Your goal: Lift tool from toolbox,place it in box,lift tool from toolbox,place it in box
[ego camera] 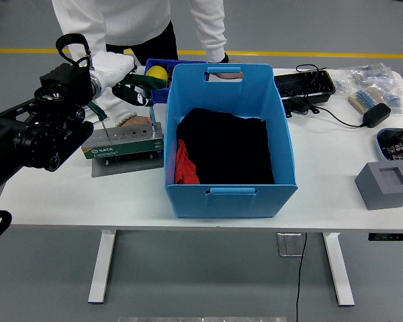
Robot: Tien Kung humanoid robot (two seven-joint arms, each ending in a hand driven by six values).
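Tool (136, 94) gripped in closed left hand (114, 67), above toolbox (123, 142)

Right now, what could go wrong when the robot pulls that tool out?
1. The left hand holds the tool handle at a slant, so the tool may jam in the green toolbox and drag it along.
2. A person's hand rests right behind the toolbox and could get bumped.
3. The blue box stands close by; the tool might hit its wall.

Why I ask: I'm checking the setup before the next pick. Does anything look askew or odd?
Mostly tidy. The tool holder sits slightly skewed to the table's near edge. The blue box holds crumpled black and red cloth. A person's hand rests behind the holder, near the left hand.
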